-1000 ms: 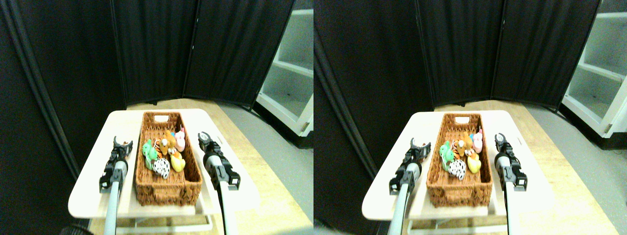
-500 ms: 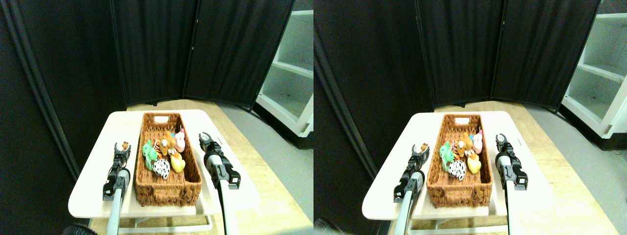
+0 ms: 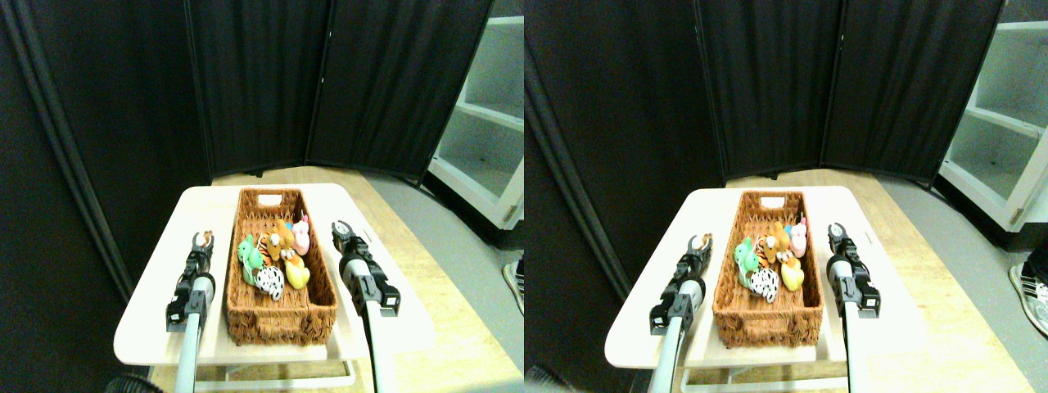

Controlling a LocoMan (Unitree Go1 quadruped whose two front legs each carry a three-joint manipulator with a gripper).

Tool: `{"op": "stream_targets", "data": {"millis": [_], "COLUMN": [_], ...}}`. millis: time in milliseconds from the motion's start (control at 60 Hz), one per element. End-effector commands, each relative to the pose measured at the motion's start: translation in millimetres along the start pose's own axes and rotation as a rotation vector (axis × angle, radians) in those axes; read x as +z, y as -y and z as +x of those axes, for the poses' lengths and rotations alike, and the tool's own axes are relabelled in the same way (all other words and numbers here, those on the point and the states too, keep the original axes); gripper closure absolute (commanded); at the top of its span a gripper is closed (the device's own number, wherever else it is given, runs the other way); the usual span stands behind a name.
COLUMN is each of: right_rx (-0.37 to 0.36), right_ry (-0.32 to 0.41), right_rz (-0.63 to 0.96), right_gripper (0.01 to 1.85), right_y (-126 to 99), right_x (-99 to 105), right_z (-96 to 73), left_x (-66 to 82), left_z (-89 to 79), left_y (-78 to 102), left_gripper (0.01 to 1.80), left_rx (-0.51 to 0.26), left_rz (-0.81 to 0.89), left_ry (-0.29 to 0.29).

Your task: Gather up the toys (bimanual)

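Observation:
Several toys lie bunched in the middle of the long brown wicker basket [image 3: 282, 321]: a green one [image 3: 248, 252], a striped tiger [image 3: 267, 242], a brown one [image 3: 283, 238], a pink one [image 3: 302, 237], a yellow duck [image 3: 296, 273] and a white black-spotted one [image 3: 269, 282]. My left gripper [image 3: 201, 239] hovers over the white table [image 3: 151, 323] just left of the basket, apart from it. On the basket's right side stands my right gripper [image 3: 341, 228], open and empty, level with the pink toy.
The basket runs lengthwise down the small white table. Black folding screens close off the back and left. A white shelf unit [image 3: 483, 139] stands at the right, and a person's shoe [image 3: 516, 282] shows at the right edge on the floor.
My left gripper has shifted slightly and turned beside the basket. A person's shoe has come into view at the right edge. The right arm and the toys have stayed put.

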Motion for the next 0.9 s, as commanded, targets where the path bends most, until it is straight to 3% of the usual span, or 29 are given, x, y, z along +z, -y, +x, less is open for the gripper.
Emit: {"op": "stream_targets", "data": {"millis": [17,250,567,900], "right_rx": [0.011,-0.007,-0.026,-0.016], "right_ry": [0.019,0.036,0.045,0.053], "right_rz": [0.009,-0.016,0.01,0.0], "right_gripper": [1.85,1.85,1.85,1.85], "right_y": [-4.2,-2.3,1.7,1.9], "right_x": [0.2,1.0,1.3,3.3], "right_z": [0.8,-0.8,0.6,-2.0], "left_x": [1.8,-6.8,-37.9,-72.5], "left_z": [-6.6,-18.5,-26.6,-23.0], "left_y": [31.6,66.1,106.1,116.7], "left_gripper": [1.8,1.8,1.8,1.8], "left_rx": [-0.025,-0.062,-0.075,-0.083], "left_rz": [-0.03,-0.04,-0.107,-0.181], "left_ry": [0.015,-0.051,-0.138,-0.219]}}
